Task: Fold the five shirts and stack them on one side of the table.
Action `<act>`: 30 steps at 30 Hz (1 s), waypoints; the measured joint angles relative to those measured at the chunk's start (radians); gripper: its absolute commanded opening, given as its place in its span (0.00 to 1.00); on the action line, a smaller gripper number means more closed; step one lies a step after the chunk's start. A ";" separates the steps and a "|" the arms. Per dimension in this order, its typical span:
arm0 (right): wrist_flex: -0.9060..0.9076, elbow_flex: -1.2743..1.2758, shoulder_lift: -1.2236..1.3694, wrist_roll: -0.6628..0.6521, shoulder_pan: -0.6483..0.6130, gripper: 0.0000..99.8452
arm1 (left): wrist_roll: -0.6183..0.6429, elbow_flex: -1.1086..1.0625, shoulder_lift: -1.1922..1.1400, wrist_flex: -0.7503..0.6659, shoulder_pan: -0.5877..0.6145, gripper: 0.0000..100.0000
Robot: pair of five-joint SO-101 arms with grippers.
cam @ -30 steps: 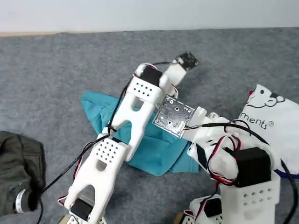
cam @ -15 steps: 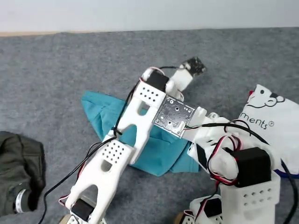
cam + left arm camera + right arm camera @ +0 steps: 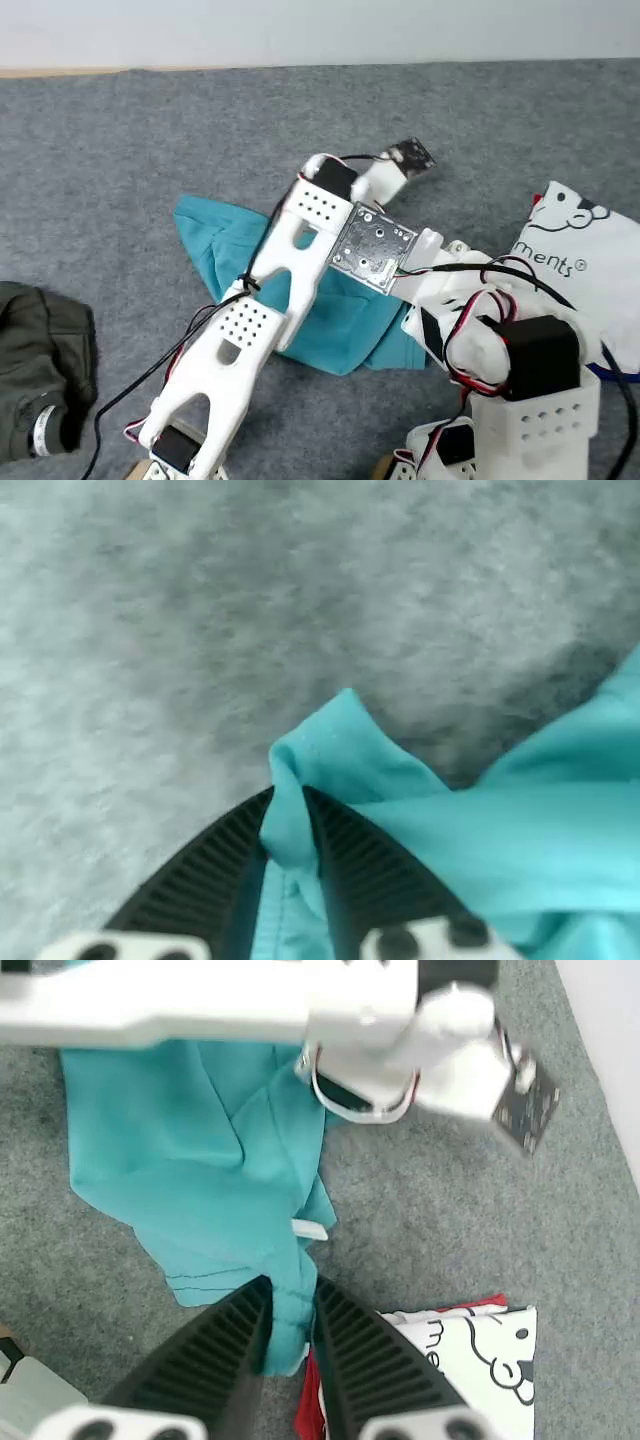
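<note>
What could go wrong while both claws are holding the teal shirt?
The left claw pinches only a small bunched corner of the teal shirt, so the cloth may slip out when pulled. The left arm lies very close to the right arm above the shirt; they could bump.

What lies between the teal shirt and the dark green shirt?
Between teal shirt and dark shirt, only bare grey table cover, in the high view.
</note>
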State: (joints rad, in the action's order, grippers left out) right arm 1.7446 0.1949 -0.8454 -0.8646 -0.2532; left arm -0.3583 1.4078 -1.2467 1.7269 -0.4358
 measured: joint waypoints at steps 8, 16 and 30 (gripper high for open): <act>-0.086 0.000 0.000 0.000 0.086 0.01 | 0.106 0.023 0.267 0.003 0.176 0.00; -0.285 0.103 0.000 0.000 0.178 0.01 | 0.160 0.025 0.554 0.008 0.388 0.00; -0.729 0.169 0.000 0.002 0.203 0.01 | 0.129 -0.285 1.045 0.011 0.535 0.00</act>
State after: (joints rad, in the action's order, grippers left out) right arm 1.0157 0.3636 -0.8454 -0.8631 -0.0506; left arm -0.2294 1.1224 -0.2018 1.7377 0.0997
